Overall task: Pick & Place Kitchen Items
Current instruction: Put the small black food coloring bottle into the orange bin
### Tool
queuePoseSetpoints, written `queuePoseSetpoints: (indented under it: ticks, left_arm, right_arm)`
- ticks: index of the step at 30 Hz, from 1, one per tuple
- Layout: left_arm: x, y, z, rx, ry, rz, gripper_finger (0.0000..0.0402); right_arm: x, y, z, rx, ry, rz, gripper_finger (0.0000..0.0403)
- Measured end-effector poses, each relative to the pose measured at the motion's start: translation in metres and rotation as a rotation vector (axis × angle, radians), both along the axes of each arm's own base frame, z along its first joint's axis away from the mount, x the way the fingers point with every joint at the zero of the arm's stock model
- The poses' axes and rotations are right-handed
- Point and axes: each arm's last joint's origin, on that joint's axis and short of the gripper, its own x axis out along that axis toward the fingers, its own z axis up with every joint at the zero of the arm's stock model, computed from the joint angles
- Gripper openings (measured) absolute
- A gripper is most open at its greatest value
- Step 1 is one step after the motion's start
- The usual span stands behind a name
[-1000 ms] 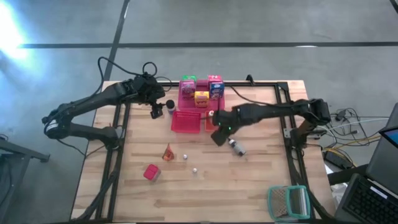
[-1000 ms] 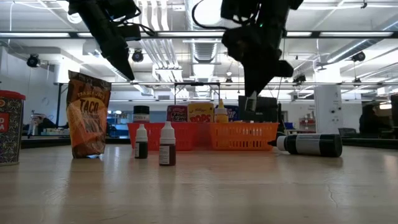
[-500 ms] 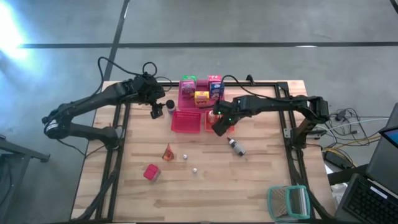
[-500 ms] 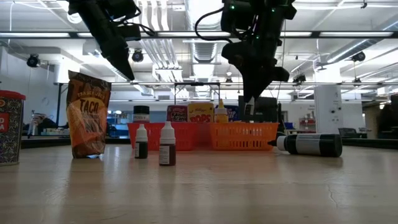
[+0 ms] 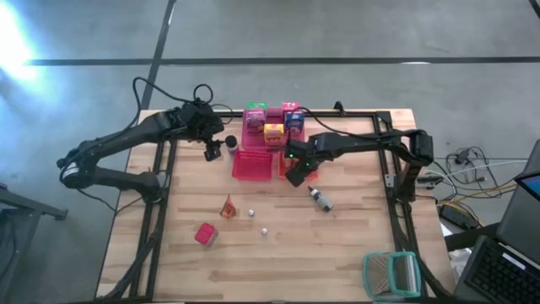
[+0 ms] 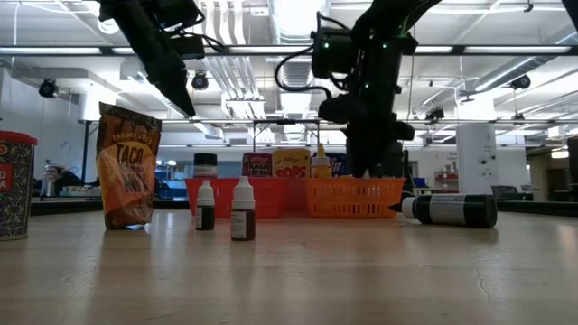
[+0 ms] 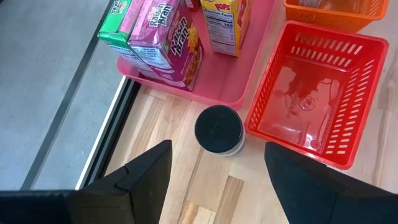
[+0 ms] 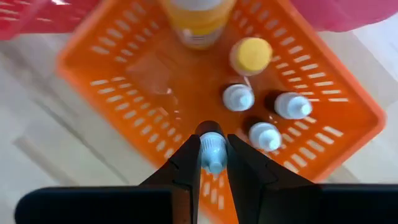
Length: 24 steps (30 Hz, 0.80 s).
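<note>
As right claw (image 8: 213,163) grips small bottle (image 8: 212,149), over orange basket (image 8: 124,87)

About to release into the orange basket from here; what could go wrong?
1. The right gripper holds a white-capped bottle above the orange basket, close to three upright bottles; dropping it may topple them.
2. It hangs near the basket's edge and could tip out.
</note>
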Motion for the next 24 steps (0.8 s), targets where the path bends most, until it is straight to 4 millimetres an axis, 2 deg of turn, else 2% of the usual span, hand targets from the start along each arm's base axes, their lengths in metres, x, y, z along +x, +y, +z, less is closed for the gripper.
queuePoseSetpoints:
  ticks: [14,24]
  left_arm:
    - [0.000,0.000,0.000,0.000,0.000,0.000,0.0262]
    - [0.000,0.000,0.000,0.000,0.001,0.000,0.0262]
  right_arm:
    - [0.005,-0.005,-0.021,-0.009,0.054,-0.009,0.0054]
    - [0.006,-0.005,-0.022,-0.012,0.047,-0.007,0.0068]
